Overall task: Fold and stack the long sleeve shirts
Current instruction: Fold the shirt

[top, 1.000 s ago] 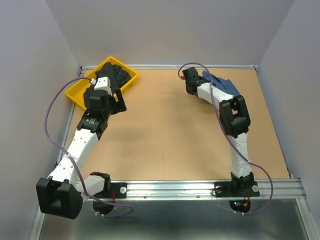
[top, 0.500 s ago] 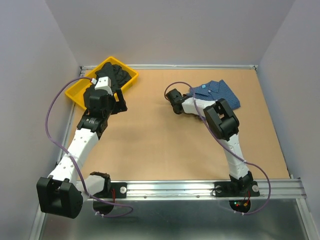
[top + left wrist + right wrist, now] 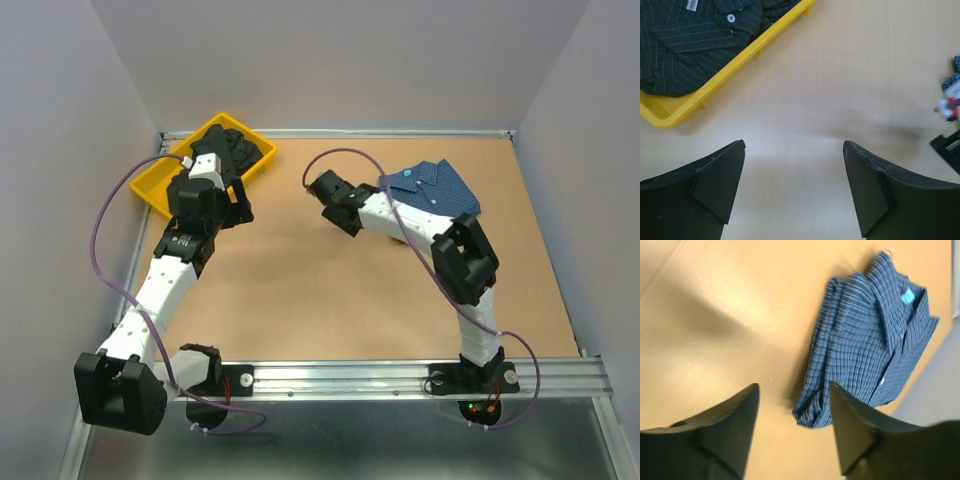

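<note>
The blue shirt [image 3: 436,187] lies folded on the tabletop [image 3: 330,300] near the far right corner, collar up, with a small light-blue tag inside the collar. In the right wrist view it [image 3: 867,345] sits flat on the wood just beyond the fingertips, touched by nothing.

The right gripper [image 3: 335,205] hangs over the middle of the far half of the tabletop, beside the shirt's left edge. Its jaws stand apart with wood and a corner of the blue shirt showing between them [image 3: 792,395].

The black shirt [image 3: 238,148] is heaped in a yellow tray [image 3: 160,188] at the far left corner. The left wrist view shows thin pale stripes, a white tag and a button on it [image 3: 695,40].

The left gripper [image 3: 238,205] hovers just beside the tray's near right edge [image 3: 747,50], its jaws spread wide [image 3: 795,150] and holding nothing.
</note>
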